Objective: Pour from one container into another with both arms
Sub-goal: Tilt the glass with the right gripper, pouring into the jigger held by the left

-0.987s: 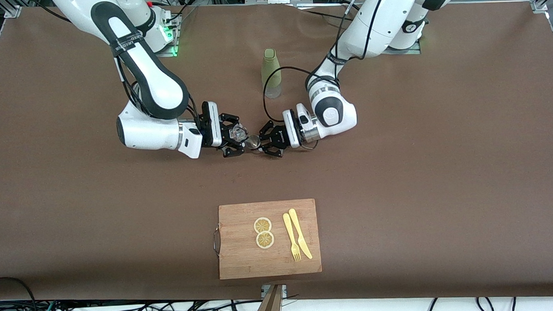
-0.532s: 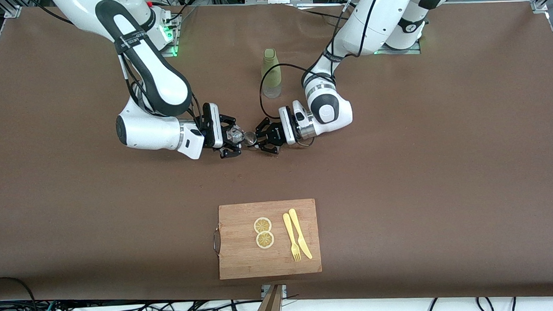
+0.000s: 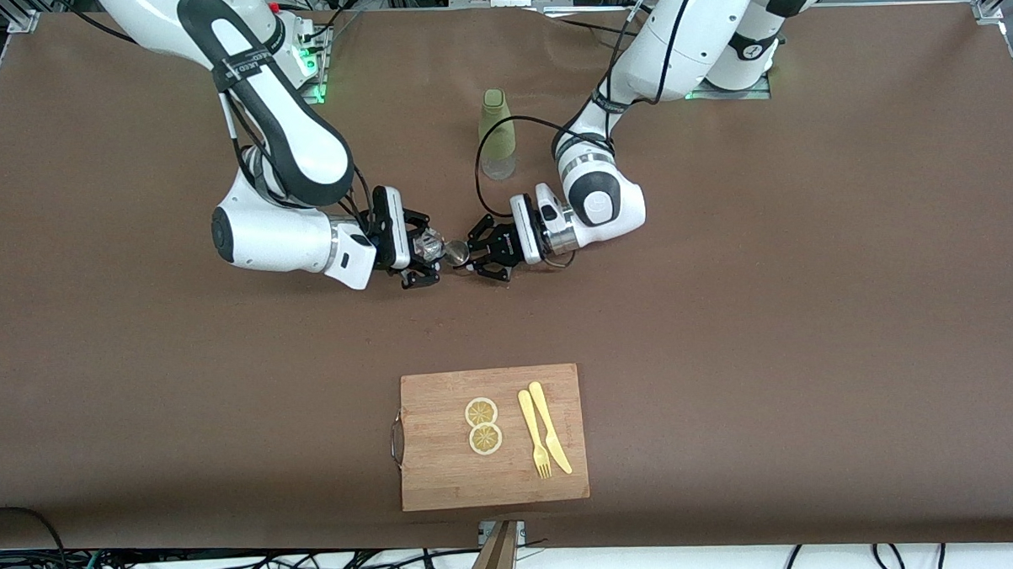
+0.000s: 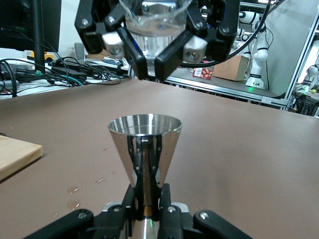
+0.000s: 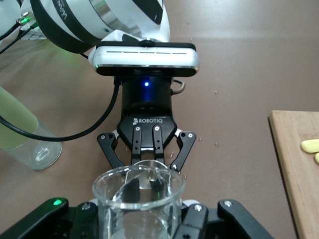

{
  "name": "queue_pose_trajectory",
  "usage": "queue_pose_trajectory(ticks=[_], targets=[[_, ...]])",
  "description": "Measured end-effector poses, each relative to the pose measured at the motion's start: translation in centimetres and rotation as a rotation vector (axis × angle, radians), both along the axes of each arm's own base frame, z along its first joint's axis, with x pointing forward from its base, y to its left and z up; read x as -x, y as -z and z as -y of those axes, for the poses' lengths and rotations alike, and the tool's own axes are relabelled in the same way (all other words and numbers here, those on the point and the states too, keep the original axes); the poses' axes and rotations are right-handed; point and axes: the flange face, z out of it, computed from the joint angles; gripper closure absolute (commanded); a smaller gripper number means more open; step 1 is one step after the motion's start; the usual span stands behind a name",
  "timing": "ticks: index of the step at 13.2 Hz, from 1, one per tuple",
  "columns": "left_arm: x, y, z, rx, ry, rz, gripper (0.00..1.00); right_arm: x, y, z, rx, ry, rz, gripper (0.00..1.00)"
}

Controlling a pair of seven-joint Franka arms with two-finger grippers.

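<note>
Gripping the clear glass beaker (image 5: 137,199), fragile and slick, the right gripper (image 3: 417,254) stood clamped low on its wall; beside it the left gripper (image 3: 482,253) pinched the light, stiff steel jigger (image 4: 144,149) at the waist.

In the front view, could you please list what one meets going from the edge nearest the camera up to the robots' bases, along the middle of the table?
Cutting board → lemon slices → metal cup → green bottle.

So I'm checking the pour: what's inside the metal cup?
From the left wrist view the metal cup, held by the left gripper, shows only its outside; its rim hides the inside. The right gripper's glass beaker hangs above.
</note>
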Motion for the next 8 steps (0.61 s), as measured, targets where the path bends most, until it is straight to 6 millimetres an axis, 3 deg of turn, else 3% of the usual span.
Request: queue_pose_trajectory(ticks=[8], targets=[[0.34,-0.04,0.42,0.007,-0.005,-0.006,1.00,0.07,-0.50,-0.84,0.045,-0.011,0.018,1.00]])
